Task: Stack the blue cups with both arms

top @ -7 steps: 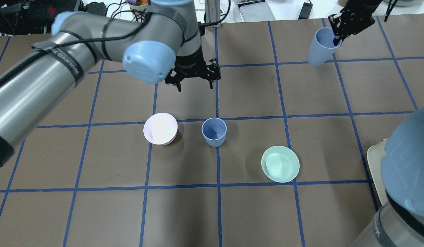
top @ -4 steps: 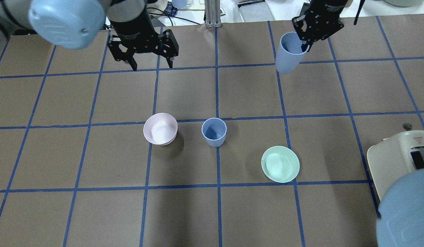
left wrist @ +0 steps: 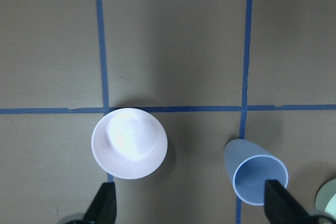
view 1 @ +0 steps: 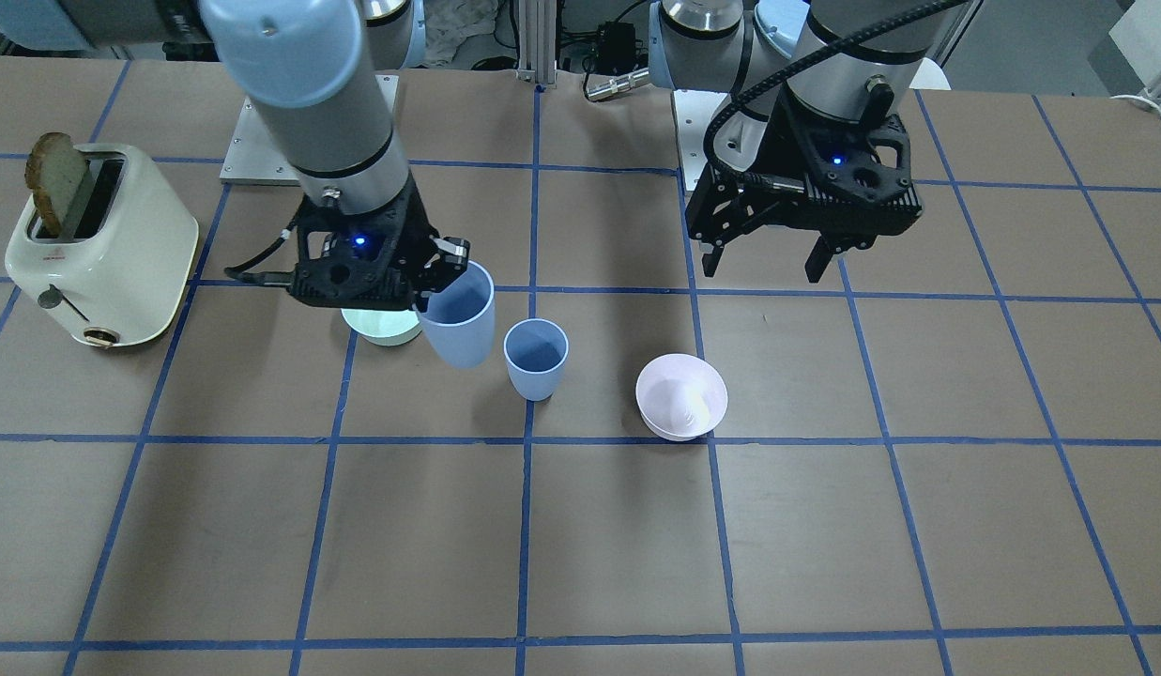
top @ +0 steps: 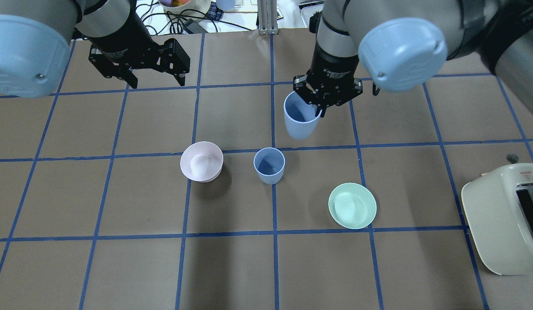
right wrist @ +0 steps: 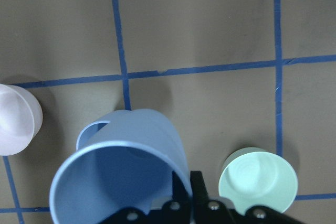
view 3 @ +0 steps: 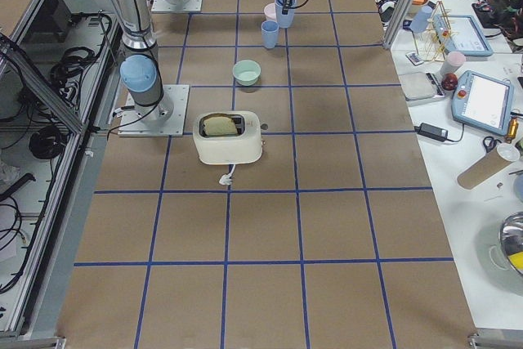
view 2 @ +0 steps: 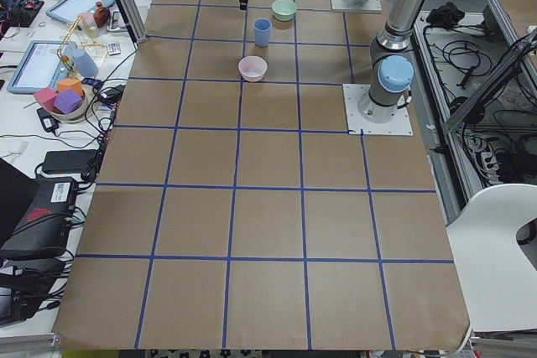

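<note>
One blue cup (top: 269, 165) stands upright mid-table, also in the front view (view 1: 536, 357) and the left wrist view (left wrist: 257, 177). My right gripper (top: 318, 101) is shut on the rim of the second blue cup (top: 300, 118), holding it tilted in the air just beyond and right of the standing cup. The held cup shows in the front view (view 1: 458, 324) and takes up the lower left of the right wrist view (right wrist: 121, 182). My left gripper (top: 156, 82) is open and empty, high over the far left of the table, also in the front view (view 1: 763, 269).
A pale pink bowl (top: 201, 161) sits left of the standing cup. A mint-green bowl (top: 352, 206) sits to its near right. A cream toaster (top: 507, 215) with a bread slice stands at the right edge.
My right gripper has carried its blue cup from the far right corner to just beyond the standing cup. My left arm has swung away to the far left, gripper still open.
</note>
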You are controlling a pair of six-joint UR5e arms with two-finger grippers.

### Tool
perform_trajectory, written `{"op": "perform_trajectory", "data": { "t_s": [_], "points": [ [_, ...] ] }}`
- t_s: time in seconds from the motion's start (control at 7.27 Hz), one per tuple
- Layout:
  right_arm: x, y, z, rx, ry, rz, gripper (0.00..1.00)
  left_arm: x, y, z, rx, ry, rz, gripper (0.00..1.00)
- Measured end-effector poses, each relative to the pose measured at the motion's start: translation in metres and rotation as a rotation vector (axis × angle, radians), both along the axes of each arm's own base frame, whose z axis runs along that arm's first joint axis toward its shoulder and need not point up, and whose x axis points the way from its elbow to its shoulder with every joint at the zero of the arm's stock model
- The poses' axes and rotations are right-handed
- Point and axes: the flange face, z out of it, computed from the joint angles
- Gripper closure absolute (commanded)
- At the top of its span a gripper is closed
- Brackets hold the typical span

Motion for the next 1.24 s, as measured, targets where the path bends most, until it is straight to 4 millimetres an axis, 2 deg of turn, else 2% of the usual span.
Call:
{"op": "perform_trajectory", "data": {
  "t_s": [0.14,0.28,0.55,1.24],
  "points": [
    [0.021,0.015,-0.013,-0.022,-0.004,-0.015,1.0,0.003,0.002,0.0,-0.012,-0.001,0.005,0.0],
    [0.032,0.022,-0.024,-0.035,-0.009,-0.039,1.0,0.006,0.004,0.002,-0.018,-0.002,0.009,0.0],
    [0.04,0.027,-0.035,-0.042,-0.012,-0.052,1.0,0.009,0.009,0.007,-0.026,-0.002,0.016,0.0],
    [0.047,0.026,-0.05,-0.033,-0.019,-0.053,1.0,0.011,0.013,0.01,-0.025,-0.003,0.018,0.0]
  ]
}}
